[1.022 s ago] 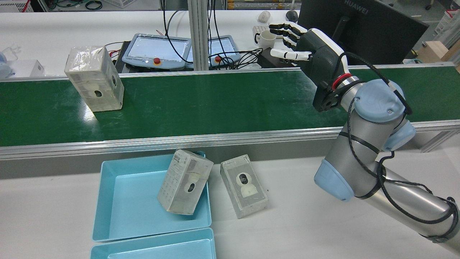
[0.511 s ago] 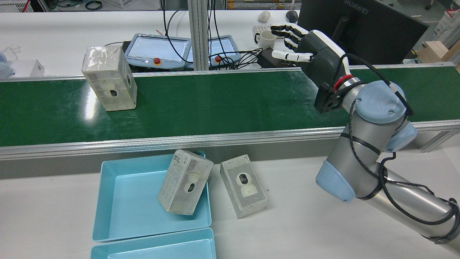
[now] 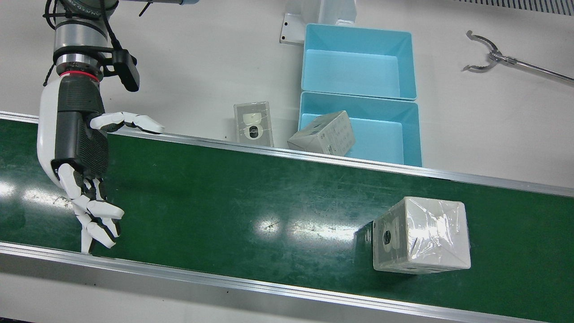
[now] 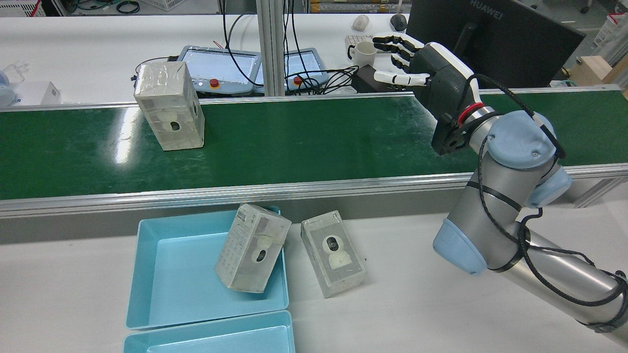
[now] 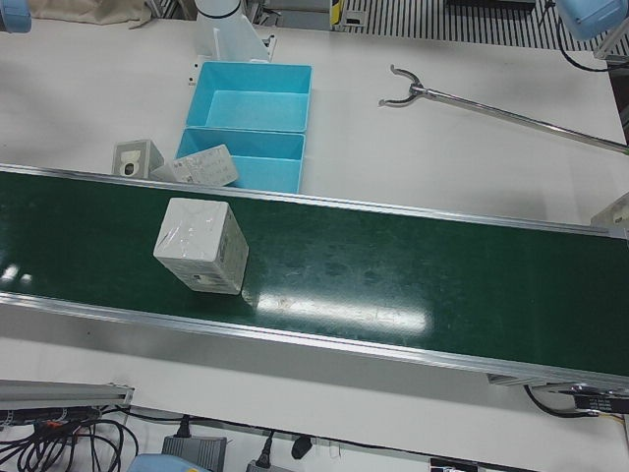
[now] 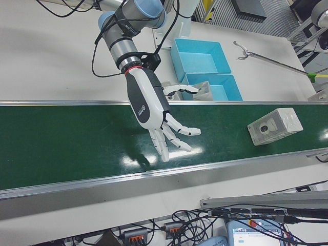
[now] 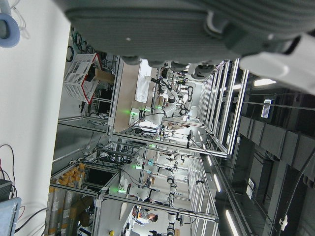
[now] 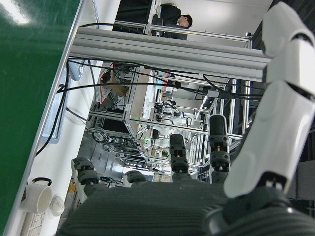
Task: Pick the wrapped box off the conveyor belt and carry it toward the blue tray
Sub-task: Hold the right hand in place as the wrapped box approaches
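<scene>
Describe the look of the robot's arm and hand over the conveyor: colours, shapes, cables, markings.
The right arm is a silver-grey tube with pale blue joint caps, and a black cable wraps around it. A red ring marks the wrist. The right hand has a glossy white shell with a small dark logo, a ribbed dark grey palm, and white segmented fingers with black joints. A black box is mounted beside the wrist.

A robotics lab: green conveyor belt (image 4: 294,142), teach pendants (image 4: 216,68), and aluminium-framed robot cells (image 7: 162,162).

- A white bench (image 4: 73,44) is seen beyond the belt, with a dark monitor (image 4: 495,39) on it.
- Aluminium frame racks (image 7: 162,147) are lit by ceiling strip lights (image 7: 231,221).
</scene>
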Action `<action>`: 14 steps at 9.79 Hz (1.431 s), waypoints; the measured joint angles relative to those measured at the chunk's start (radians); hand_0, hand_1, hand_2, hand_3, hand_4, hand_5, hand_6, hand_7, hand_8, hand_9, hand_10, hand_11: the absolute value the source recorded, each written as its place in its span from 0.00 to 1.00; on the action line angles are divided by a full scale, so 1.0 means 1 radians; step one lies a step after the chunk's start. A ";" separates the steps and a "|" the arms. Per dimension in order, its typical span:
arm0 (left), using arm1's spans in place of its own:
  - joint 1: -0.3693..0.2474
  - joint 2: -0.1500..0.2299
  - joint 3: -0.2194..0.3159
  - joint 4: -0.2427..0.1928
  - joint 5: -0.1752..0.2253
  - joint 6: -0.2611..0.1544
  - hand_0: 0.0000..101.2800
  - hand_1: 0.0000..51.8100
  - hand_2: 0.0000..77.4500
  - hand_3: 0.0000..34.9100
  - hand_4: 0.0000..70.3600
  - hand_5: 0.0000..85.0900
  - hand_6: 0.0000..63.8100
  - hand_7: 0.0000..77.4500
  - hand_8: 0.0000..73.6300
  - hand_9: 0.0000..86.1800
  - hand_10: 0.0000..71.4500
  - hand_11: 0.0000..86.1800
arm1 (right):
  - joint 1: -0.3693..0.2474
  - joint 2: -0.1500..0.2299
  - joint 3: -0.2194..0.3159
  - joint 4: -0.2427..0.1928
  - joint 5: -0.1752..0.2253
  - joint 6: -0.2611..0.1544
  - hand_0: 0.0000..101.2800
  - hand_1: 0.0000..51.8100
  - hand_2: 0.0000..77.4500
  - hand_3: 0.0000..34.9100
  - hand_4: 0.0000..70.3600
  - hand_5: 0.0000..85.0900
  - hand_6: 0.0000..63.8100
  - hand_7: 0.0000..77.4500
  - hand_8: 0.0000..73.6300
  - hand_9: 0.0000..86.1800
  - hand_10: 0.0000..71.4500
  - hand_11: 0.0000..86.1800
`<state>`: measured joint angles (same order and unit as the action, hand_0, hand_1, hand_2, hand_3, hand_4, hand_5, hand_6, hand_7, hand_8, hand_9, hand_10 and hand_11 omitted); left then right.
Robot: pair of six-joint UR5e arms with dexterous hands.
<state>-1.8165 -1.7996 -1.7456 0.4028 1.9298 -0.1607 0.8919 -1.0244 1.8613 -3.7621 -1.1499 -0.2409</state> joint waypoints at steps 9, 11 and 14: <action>0.000 0.000 0.000 0.000 0.000 0.000 0.00 0.00 0.01 0.00 0.00 0.01 0.00 0.01 0.00 0.00 0.01 0.00 | -0.011 0.039 -0.043 0.002 -0.001 -0.002 0.41 0.18 0.18 0.86 0.11 0.20 0.00 0.23 0.00 0.02 0.05 0.06; 0.000 0.000 0.000 0.000 0.000 0.000 0.00 0.00 0.01 0.00 0.00 0.01 0.00 0.01 0.01 0.00 0.01 0.00 | -0.011 0.054 -0.058 0.003 -0.001 -0.002 0.41 0.18 0.18 0.86 0.14 0.21 0.00 0.23 0.00 0.02 0.05 0.07; 0.000 0.000 0.000 0.000 0.000 0.000 0.00 0.00 0.01 0.00 0.00 0.01 0.00 0.01 0.00 0.01 0.01 0.00 | -0.013 0.063 -0.069 0.004 -0.001 -0.002 0.41 0.19 0.16 0.86 0.14 0.21 0.00 0.23 0.00 0.02 0.05 0.08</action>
<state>-1.8165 -1.7996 -1.7456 0.4028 1.9298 -0.1607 0.8793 -0.9616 1.7918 -3.7583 -1.1505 -0.2429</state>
